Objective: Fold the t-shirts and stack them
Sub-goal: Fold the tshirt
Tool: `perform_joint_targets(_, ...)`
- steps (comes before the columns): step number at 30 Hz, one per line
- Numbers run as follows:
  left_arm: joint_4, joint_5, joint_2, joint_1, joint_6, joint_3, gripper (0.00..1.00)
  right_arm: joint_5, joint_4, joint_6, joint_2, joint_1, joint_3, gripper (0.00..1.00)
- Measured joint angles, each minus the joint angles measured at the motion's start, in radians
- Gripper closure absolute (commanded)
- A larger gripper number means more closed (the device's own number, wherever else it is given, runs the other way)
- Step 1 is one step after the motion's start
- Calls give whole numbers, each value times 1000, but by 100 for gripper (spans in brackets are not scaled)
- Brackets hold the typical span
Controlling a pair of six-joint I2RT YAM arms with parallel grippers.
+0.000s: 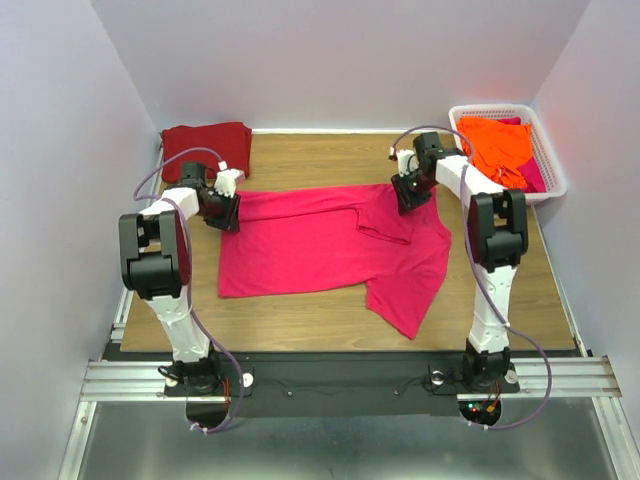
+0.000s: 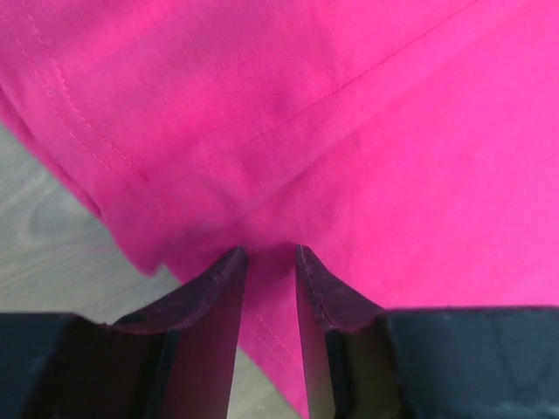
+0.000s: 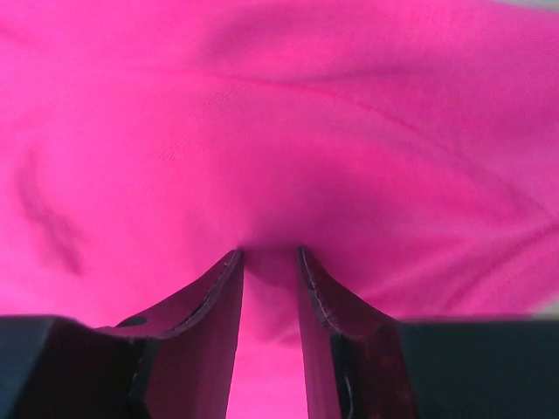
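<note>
On wooden table (image 1: 300,310) | bright pink-red t-shirt (image 1: 320,250) spread mid-table, right part folded over | white basket (image 1: 555,185) far right, orange t-shirts (image 1: 495,145) inside | folded maroon t-shirt (image 1: 205,145) far left | left gripper (image 2: 271,253) at pink shirt's left edge, jaws slightly apart, tips on cloth | right gripper (image 3: 269,255) at far-right fold, same

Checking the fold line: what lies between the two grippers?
Only the bright pink t-shirt: its far part spans from the left gripper to the right gripper, clearest in the top view.
</note>
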Motion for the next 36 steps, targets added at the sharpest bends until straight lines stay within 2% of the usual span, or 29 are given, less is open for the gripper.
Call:
perform_joint_targets(6,14,-20,108,12,-33,147,62,57,39,29,100,-5,102,63)
perform_joint_targets(9,13,-21,166,18,-37,231,61,74,40,36,130,-6,155,59)
perform_joint_targets(10,7,-19,174,19,-36,247,60,77,43,37,136,-6,169,55)
perform_joint_targets(11,-5,-17,182,20,-31,265,60,81,47,35,138,-5,173,46)
perform_joint_targets(15,-64,5,174,21,10,276,53,81,42,1,91,-5,142,31)
perform_joint_targets(17,-105,23,151,23,39,272,51,69,38,-24,12,-5,76,29)
perform_joint_targets(19,-146,47,93,24,88,248,49,47,16,-59,-92,-5,9,29)
perform_joint_targets(23,-235,85,-86,27,204,169,49,-7,-43,-163,-357,-6,-120,41)
perform_joint_targets(27,-308,106,-269,27,327,55,49,-47,-114,-240,-532,1,-276,43)
perform_joint_targets(30,-341,103,-341,27,405,-44,49,-50,-144,-282,-590,24,-453,44)
perform_joint_targets(36,-362,47,-443,20,504,-288,49,-19,-157,-307,-604,105,-697,44)
